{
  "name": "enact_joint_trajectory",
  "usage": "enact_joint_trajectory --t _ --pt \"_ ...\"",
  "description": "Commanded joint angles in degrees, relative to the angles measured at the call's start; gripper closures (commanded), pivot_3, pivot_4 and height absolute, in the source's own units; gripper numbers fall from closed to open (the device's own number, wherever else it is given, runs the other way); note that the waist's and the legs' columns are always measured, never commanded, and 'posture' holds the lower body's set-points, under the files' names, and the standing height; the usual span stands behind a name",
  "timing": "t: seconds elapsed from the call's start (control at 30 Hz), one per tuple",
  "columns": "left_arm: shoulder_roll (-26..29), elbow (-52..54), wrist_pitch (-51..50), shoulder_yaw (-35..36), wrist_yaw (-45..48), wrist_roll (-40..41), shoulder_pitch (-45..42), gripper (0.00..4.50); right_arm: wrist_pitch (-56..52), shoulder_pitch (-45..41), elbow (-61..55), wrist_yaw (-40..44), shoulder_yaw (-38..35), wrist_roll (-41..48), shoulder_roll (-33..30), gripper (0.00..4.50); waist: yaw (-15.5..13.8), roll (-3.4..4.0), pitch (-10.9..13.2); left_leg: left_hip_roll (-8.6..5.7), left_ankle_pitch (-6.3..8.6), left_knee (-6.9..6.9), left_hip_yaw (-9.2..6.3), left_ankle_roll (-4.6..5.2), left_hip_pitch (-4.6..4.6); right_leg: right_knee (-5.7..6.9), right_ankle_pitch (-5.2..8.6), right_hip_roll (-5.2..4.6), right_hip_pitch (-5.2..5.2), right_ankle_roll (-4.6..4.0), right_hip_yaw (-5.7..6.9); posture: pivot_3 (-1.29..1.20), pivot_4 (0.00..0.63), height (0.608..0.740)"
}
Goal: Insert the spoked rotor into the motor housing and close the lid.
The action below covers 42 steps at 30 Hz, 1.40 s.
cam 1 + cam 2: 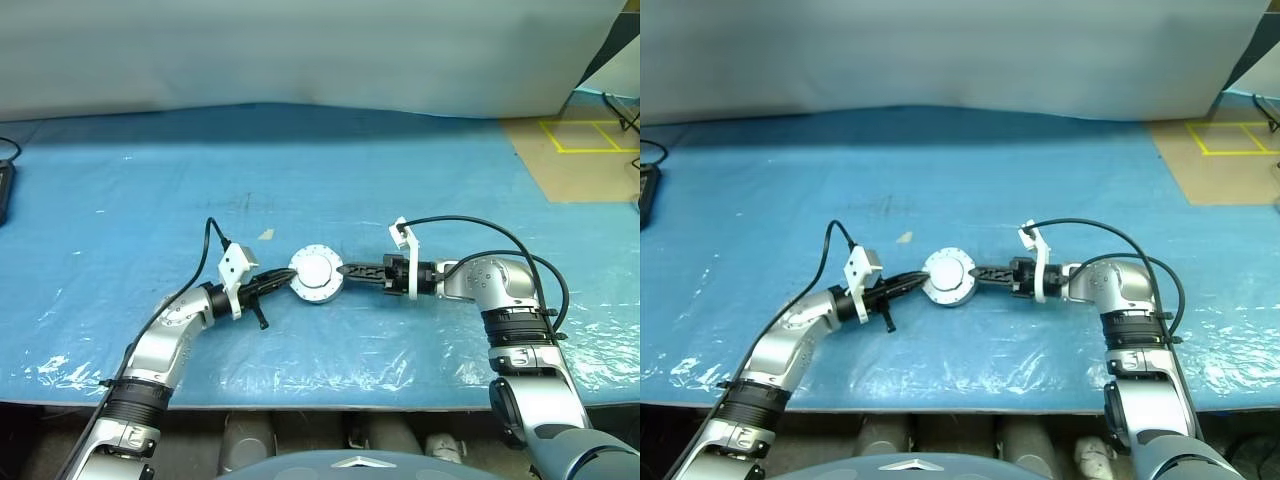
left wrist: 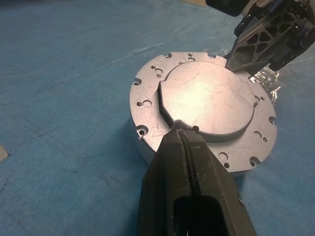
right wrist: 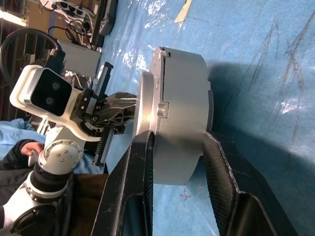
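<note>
Two grippers meet at the motor housing (image 1: 317,275) above the blue sheet (image 1: 300,160) | lid (image 2: 209,101) down | right gripper (image 3: 179,162) straddles its wall, so we squeeze squarely | left gripper (image 2: 184,142) pressed together at the rim.

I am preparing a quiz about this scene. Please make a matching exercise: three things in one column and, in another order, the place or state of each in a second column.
Things:
1. left gripper
2. right gripper
3. lid

States:
A. lies closed on top of the motor housing
B. fingers shut, tip at the lid's edge
C. fingers straddle the housing, one over the top and one under it

Pairs: 1-B, 2-C, 3-A
</note>
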State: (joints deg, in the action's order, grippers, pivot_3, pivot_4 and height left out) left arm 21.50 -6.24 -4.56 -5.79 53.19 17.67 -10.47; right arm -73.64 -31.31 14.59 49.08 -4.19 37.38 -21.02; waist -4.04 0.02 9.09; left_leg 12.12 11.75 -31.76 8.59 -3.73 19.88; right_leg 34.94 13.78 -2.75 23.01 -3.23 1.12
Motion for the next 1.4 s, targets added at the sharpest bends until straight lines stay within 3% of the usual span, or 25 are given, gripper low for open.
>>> enact_joint_trajectory --t 0.03,0.23,0.47,0.57,0.77,0.93,1.2,1.4 --pt "0.05 0.53 -0.76 0.63 -1.28 -0.19 0.68 4.50 0.11 -1.22 1.04 -1.84 -1.07 0.35 0.69 3.42 0.03 0.00 0.00 0.00 0.00 0.00 0.00 0.00 0.00 0.00 0.00 0.00 0.00 0.00 0.00 0.00 0.150 0.740" --pt "-3.53 5.17 -16.20 9.46 -8.14 13.56 -0.68 4.50 0.34 -3.35 4.99 -4.72 -6.37 2.30 2.62 3.42 0.00 0.00 0.01 0.00 0.00 -0.11 0.00 -0.01 0.04 0.07 0.00 0.00 0.03 -0.02 0.00 0.00 0.150 0.740" --pt "-5.19 9.06 -22.27 14.61 -12.01 20.22 0.03 4.50 1.71 -6.53 7.57 -8.09 -14.08 5.27 5.56 3.42 -0.09 -0.01 0.04 0.00 0.00 -0.18 -0.03 -0.01 0.17 0.06 -0.01 0.00 0.23 -0.01 0.03 0.00 0.150 0.740" --pt "-6.16 9.46 -23.28 15.60 -13.48 21.51 0.32 3.91 2.50 -8.09 7.32 -9.78 -17.64 6.94 7.17 3.42 -0.07 0.01 0.09 0.00 0.00 -0.17 -0.03 -0.01 0.23 0.05 -0.03 0.01 0.31 0.02 0.05 0.00 0.150 0.740" --pt "-9.84 10.64 -28.98 17.73 -15.90 29.16 0.16 1.84 4.26 -10.55 3.54 -11.95 -22.50 11.85 10.55 3.42 -0.03 0.05 0.29 0.07 0.00 -0.16 -0.03 -0.01 0.28 0.06 -0.07 0.04 0.38 0.09 0.09 0.00 0.150 0.740" --pt "-13.89 11.06 -31.88 19.77 -19.78 34.89 -0.14 0.08 6.55 -9.06 -1.88 -11.45 -20.30 13.14 12.62 3.42 -0.07 0.05 0.30 0.09 -0.01 -0.14 -0.03 0.00 0.31 0.04 -0.13 0.05 0.38 0.19 0.14 0.00 0.150 0.740" --pt "-17.23 12.68 -40.14 22.83 -25.38 49.01 -1.26 0.03 4.66 -7.33 -5.43 -11.35 -17.97 15.81 13.97 3.42 -0.03 0.03 0.31 0.07 -0.01 -0.14 -0.05 -0.02 0.35 -0.01 -0.15 0.05 0.37 0.22 0.15 0.00 0.150 0.740" --pt "-17.90 12.78 -41.20 22.25 -26.52 51.78 -1.84 0.03 1.89 -5.50 -7.74 -10.77 -14.52 17.21 14.34 3.42 0.01 0.03 0.32 0.07 -0.01 -0.14 -0.06 -0.02 0.33 -0.02 -0.16 0.05 0.36 0.24 0.14 0.00 0.150 0.740"
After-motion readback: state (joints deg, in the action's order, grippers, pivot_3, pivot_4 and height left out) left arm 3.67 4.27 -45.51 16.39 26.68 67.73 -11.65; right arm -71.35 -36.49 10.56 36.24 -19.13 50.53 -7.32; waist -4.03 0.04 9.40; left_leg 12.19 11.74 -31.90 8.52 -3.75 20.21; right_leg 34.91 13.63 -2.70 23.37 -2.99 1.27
